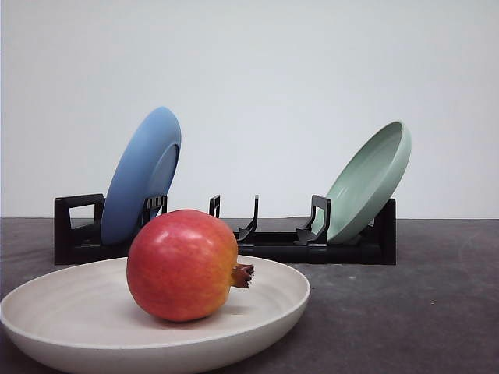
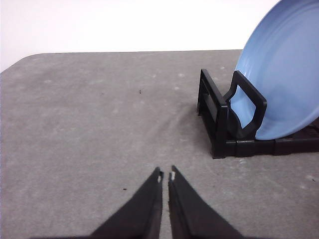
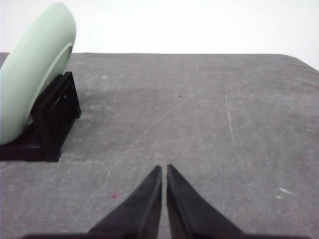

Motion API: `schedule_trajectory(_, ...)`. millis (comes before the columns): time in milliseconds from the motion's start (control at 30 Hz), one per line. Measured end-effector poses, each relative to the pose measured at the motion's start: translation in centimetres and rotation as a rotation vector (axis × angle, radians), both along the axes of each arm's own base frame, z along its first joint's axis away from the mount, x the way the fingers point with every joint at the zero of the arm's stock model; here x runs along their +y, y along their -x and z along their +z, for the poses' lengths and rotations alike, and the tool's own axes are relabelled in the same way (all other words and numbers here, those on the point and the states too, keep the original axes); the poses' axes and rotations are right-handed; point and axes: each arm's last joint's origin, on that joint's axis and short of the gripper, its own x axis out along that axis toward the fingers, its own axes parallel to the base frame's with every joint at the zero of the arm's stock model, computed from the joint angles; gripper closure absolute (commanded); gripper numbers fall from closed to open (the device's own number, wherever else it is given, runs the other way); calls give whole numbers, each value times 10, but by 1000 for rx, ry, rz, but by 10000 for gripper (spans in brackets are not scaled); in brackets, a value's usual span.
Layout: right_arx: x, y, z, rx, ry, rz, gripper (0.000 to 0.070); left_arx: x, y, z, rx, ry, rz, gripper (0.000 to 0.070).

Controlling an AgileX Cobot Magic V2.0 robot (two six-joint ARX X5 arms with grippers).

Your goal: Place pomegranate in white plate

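Observation:
The pomegranate (image 1: pixel 184 265) rests inside the white plate (image 1: pixel 54 312) at the near left of the front view, its brown crown pointing right. Nothing holds the fruit. In the left wrist view my left gripper (image 2: pixel 166 176) is shut with nothing between its tips, hovering over bare grey table beside the end of the rack. In the right wrist view my right gripper (image 3: pixel 164 169) is likewise shut and holds nothing, over bare table off the other end of the rack.
A black dish rack (image 1: pixel 273 241) stands behind the white plate. A blue plate (image 1: pixel 144 171) leans in its left end and a pale green plate (image 1: pixel 374 175) in its right end. The grey table (image 1: pixel 421 312) spreads to the right of the white plate.

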Motion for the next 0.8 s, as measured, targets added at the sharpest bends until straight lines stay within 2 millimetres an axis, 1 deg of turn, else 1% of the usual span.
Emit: schedule_trajectory(800, 0, 0, 0, 0, 0, 0, 687, 0, 0, 0, 0, 0, 0, 700)
